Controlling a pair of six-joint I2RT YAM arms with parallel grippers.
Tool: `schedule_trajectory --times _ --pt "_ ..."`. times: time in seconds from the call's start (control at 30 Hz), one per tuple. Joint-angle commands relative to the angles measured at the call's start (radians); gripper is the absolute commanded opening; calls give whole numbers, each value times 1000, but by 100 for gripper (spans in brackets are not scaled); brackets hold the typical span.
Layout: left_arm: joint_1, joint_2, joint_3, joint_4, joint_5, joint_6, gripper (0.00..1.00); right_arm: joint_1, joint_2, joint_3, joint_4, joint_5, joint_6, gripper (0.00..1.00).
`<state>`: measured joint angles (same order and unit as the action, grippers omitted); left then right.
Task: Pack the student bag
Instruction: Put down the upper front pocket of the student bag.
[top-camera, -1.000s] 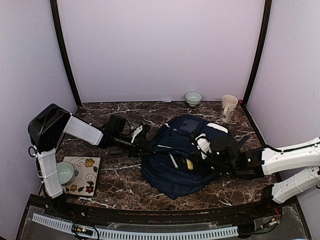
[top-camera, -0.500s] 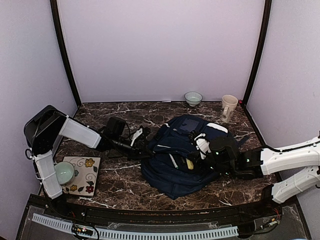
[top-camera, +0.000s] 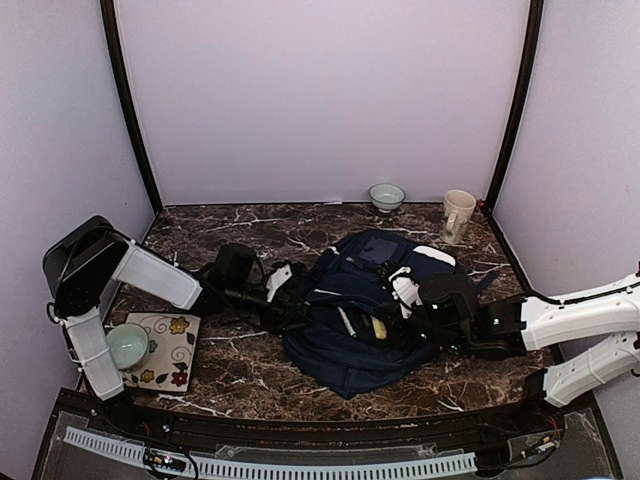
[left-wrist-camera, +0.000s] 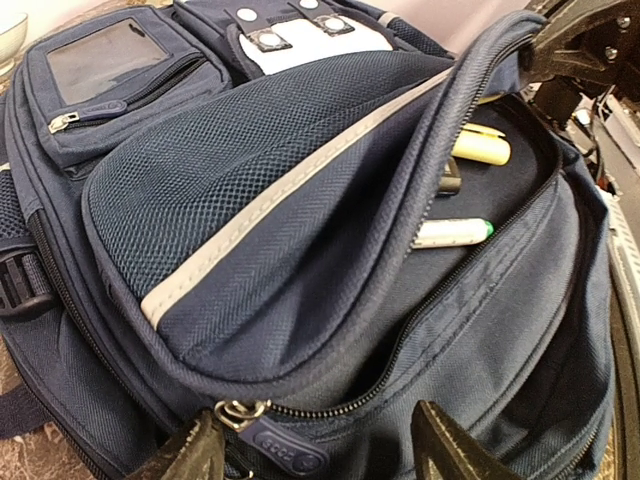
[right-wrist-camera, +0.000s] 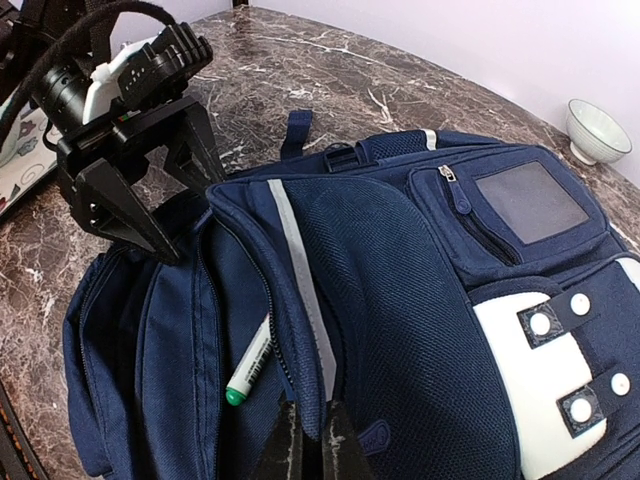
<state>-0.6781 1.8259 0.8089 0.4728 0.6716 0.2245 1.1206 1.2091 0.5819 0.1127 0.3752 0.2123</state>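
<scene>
While the two arms reach in from each side, the student bag (top-camera: 340, 362) lies flat in the middle of the table (top-camera: 240, 372). The table top is dark brown stone with thin white lines all over it. Pale purple walls (top-camera: 320, 100) stand on three sides, and a black post (top-camera: 128, 110) runs up each back corner.

By the back wall sit a small white bowl (top-camera: 387, 196) and a cream mug (top-camera: 458, 213), well apart from the bag. On the left, a mat with flowers (top-camera: 172, 352) lies near the front edge, and a pale green cup (top-camera: 128, 345) stands on it.

The left gripper (left-wrist-camera: 318, 440) is at the bag's left end with its fingers spread wide, one on each side of the zip pull. The right gripper (right-wrist-camera: 312, 430) is pinched tight on the edge of the bag's open flap and holds it up. Inside the gap I can see a white pen with a green tip (right-wrist-camera: 250, 362) and a yellow marker (left-wrist-camera: 482, 148).
</scene>
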Motion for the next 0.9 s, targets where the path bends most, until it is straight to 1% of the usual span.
schedule_trajectory --times 0.0,0.07,0.2,0.23,0.27,0.3,0.33,0.4,0.43,0.47,0.5,0.57,0.63,0.77,0.87 --pt "-18 -18 -26 16 -50 14 64 4 -36 -27 50 32 -16 0" --pt "-18 -31 -36 21 -38 17 63 4 -56 -51 43 -2 -17 0" --pt "-18 -71 -83 37 -56 10 60 3 -69 -91 40 -130 -7 0" --pt "-18 -88 -96 45 -66 6 59 4 -65 -97 44 -169 -3 0" --pt "-18 -99 -112 56 -79 -1 59 4 -58 -101 48 -212 -1 4" --pt "-18 -120 -128 68 -93 -7 58 4 -49 -100 53 -266 -2 9" --pt "-19 -139 -142 82 -105 -13 58 3 -41 -99 60 -338 -9 17" --pt "-18 -169 -162 94 -128 -18 57 3 -15 -99 96 -523 -26 39" --pt "-18 -179 -167 96 -142 -23 58 4 -1 -95 113 -616 -35 47" --pt "-18 -184 -168 90 -157 -21 58 5 15 -77 113 -694 -44 51" --pt "-18 -187 -168 87 -179 -20 59 6 28 -61 106 -739 -50 53" --pt "-19 -188 -171 88 -196 -18 60 7 48 -32 86 -746 -65 53" --pt "-18 -185 -170 94 -186 -18 60 5 52 -17 80 -715 -78 53" --pt "-18 -177 -145 86 -171 -12 61 3 24 10 118 -687 -101 52" --pt "-18 -147 -87 13 -168 -1 62 -9 -6 30 158 -617 -97 50"
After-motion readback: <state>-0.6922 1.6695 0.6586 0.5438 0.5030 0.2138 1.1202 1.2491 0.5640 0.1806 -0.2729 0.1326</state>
